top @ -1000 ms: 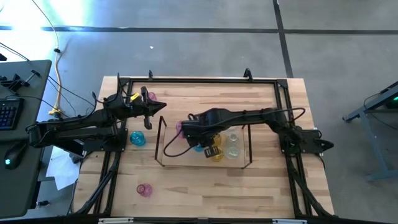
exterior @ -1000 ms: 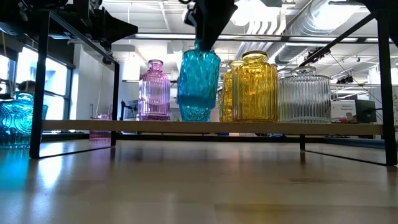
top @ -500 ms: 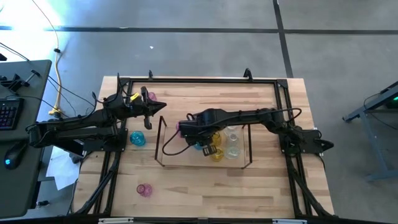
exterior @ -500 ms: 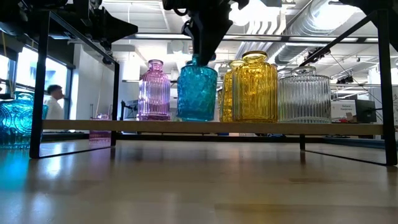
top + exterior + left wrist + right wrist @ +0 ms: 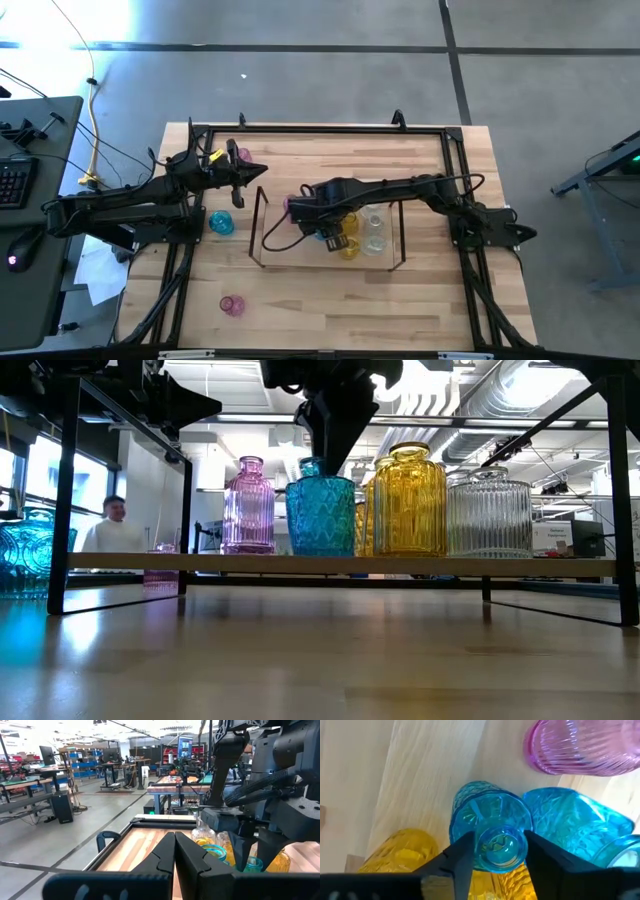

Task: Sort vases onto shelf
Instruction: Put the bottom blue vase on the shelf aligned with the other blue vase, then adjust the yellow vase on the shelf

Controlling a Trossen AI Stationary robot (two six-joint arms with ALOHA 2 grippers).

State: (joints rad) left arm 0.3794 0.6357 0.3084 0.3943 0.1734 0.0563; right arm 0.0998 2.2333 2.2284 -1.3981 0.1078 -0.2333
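Observation:
My right gripper (image 5: 308,212) (image 5: 499,851) is over the shelf (image 5: 340,563), letting go of a teal vase (image 5: 320,515). The vase stands upright between a pink vase (image 5: 248,505) and two yellow vases (image 5: 410,500). A clear vase (image 5: 490,515) stands beyond the yellow ones. A second teal vase (image 5: 580,825) stands just behind the first one. My left gripper (image 5: 262,172) (image 5: 175,840) is shut and hovers left of the shelf, touching nothing. On the bare table stand a teal vase (image 5: 222,223) and two pink vases (image 5: 232,305) (image 5: 243,155). My right gripper is opening around the teal vase's narrow neck (image 5: 500,832) just below the rim, one finger (image 5: 457,860) on each side. The fingers come from above, pointing down. The vase is upright and its base (image 5: 320,548) is down on the shelf surface.
The black metal frame (image 5: 320,130) borders the table. The shelf's thin wire end frames (image 5: 258,225) (image 5: 400,240) rise at both ends. The shelf is free at its left end, beside the pink vase. A person (image 5: 110,530) is in the room behind.
My right gripper has gone down over the shelf and is letting go of the teal vase's neck. The vase hung clear above the shelf a second ago and now stands on it. The person in the background has walked to the right.

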